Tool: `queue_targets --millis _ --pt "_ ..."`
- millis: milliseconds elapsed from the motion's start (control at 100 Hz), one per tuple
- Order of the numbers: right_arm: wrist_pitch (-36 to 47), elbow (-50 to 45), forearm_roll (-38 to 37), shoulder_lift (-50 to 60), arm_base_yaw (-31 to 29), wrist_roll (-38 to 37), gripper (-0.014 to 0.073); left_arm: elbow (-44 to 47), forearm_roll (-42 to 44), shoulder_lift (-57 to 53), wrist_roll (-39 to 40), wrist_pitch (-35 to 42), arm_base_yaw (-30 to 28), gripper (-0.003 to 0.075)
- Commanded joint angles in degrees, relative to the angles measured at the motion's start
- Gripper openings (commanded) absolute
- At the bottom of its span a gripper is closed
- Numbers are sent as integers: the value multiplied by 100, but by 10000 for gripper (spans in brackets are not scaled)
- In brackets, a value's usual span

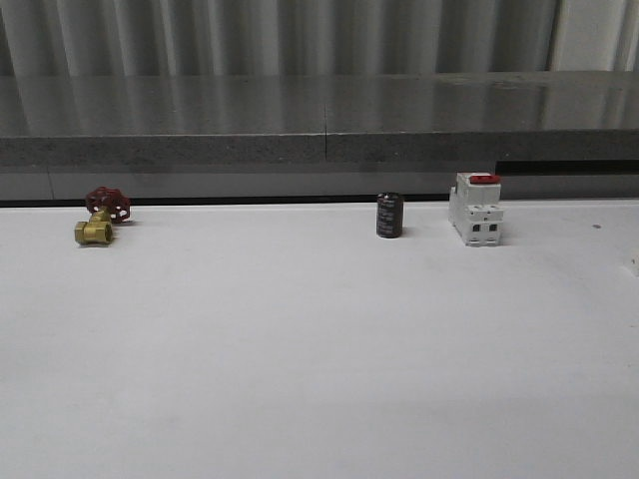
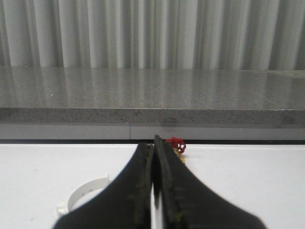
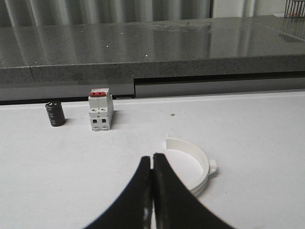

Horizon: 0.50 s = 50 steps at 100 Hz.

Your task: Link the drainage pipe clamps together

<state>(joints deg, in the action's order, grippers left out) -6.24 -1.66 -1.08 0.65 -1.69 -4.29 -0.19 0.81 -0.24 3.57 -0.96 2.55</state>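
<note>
left wrist view looks low and level across the white table [image 2: 248, 191]: the left gripper [image 2: 153, 157] has its black fingers pressed together, holding nothing, with one white clamp half [image 2: 85, 193] lying on the table just beside them and the brass valve [image 2: 177, 144] beyond the tips. right wrist view has the right gripper [image 3: 152, 164] likewise closed and empty, the other clamp half [image 3: 193, 162] lying flat just beside it, breaker [image 3: 101, 110] and black capacitor [image 3: 55, 113] farther off.
</note>
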Motion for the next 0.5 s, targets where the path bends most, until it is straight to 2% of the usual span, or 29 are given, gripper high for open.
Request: queue_targets --millis 0,310,490 --pt "453 115 -37 107 -19 15 -67 267 15 -191 14 460 -29 -20" --pt "453 115 -37 107 -19 15 -67 241 15 -191 14 460 -29 -20" --pt "453 115 -37 107 -19 15 -67 -443 -222 -64 14 176 -29 -20"
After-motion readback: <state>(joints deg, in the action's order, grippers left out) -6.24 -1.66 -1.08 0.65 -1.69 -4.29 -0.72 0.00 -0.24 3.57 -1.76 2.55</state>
